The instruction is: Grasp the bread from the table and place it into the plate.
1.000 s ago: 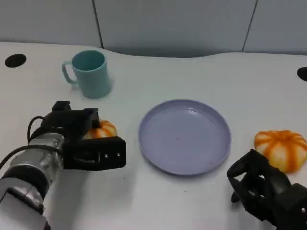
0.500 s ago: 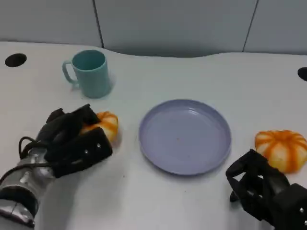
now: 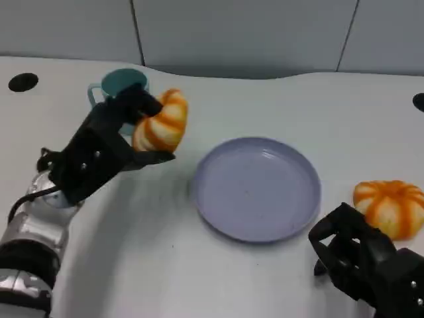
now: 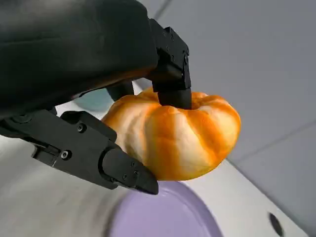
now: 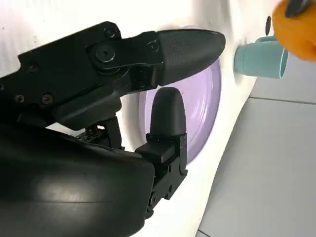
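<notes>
While the left hand (image 3: 99,156) is gripping the bread (image 3: 161,122) between its fingers (image 4: 170,74), the bread is hanging clear of the table (image 3: 278,278), in front of the teal mug (image 3: 114,83); the plate (image 3: 257,187) is lying toward the robot's right of the held bread and lower, near but not beneath it, so the carry appears to call for a sideways travel before lowering; the right hand (image 3: 361,262) is resting by the plate's near right rim, fingers curled on nothing, with a second bread (image 3: 389,205) just beyond it.
</notes>
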